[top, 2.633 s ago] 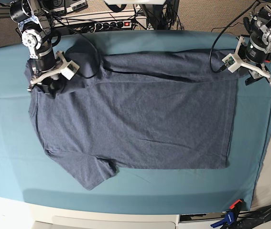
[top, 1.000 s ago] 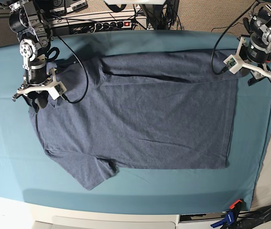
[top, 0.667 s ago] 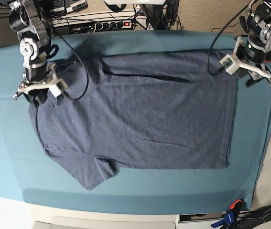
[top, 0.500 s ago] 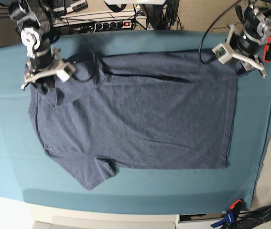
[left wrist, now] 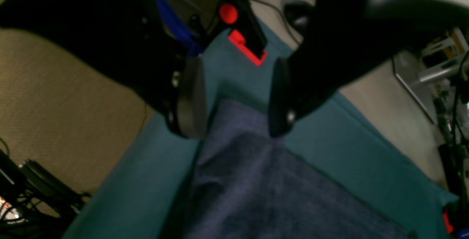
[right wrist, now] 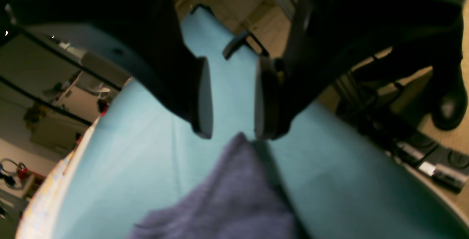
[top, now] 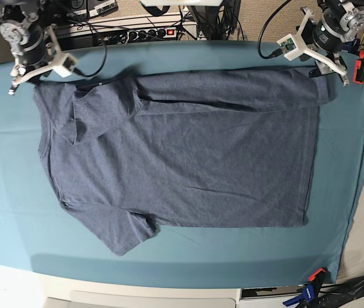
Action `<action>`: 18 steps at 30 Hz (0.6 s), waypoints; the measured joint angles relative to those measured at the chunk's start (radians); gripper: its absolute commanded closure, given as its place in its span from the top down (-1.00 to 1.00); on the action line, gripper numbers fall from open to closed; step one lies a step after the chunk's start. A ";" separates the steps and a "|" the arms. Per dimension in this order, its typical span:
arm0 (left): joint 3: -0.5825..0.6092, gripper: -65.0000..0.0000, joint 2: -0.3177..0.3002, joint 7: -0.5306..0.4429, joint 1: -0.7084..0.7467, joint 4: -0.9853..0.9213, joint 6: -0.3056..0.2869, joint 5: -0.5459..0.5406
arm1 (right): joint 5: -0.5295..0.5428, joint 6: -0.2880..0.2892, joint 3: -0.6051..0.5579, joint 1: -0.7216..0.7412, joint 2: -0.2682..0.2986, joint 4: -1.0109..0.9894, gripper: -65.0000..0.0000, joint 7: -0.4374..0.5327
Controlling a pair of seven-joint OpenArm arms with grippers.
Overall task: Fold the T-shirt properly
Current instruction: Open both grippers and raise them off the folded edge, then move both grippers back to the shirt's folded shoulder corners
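Observation:
The slate-blue T-shirt (top: 182, 154) lies flat on the teal cloth, its far strip and far-left sleeve (top: 98, 106) folded over onto the body. No lettering shows. My right gripper (top: 33, 72) hovers at the far left, just beyond the shirt's corner. In the right wrist view it (right wrist: 233, 121) is open, with the shirt's tip (right wrist: 234, 180) just below the pads. My left gripper (top: 329, 72) hovers at the far right by the shirt's hem corner (top: 323, 90). In the left wrist view it (left wrist: 234, 121) is open above that corner (left wrist: 242, 147), not clamped on it.
A red and black clamp (top: 361, 67) grips the table's far right edge, close to my left gripper; it also shows in the left wrist view (left wrist: 245, 44). A power strip and cables (top: 149, 32) lie behind the table. A blue clamp (top: 309, 290) sits at the near right corner.
Both arms have pulled back toward the table's far edge, off the shirt. The right gripper has let go of the far-left sleeve, which now lies folded on the body.

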 measured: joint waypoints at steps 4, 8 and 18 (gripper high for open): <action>0.000 -0.08 0.000 -0.023 -0.002 0.000 0.000 0.002 | -0.003 -0.082 0.032 0.001 0.000 0.000 -0.37 0.030; 0.000 -0.08 0.000 -0.023 -0.002 0.000 0.000 0.002 | 0.001 -0.051 0.028 0.000 0.000 -0.002 -0.24 0.062; 0.000 -0.08 0.000 -0.034 -0.007 -0.008 0.000 0.003 | 0.004 -0.039 0.028 0.034 -0.003 -0.305 0.04 0.244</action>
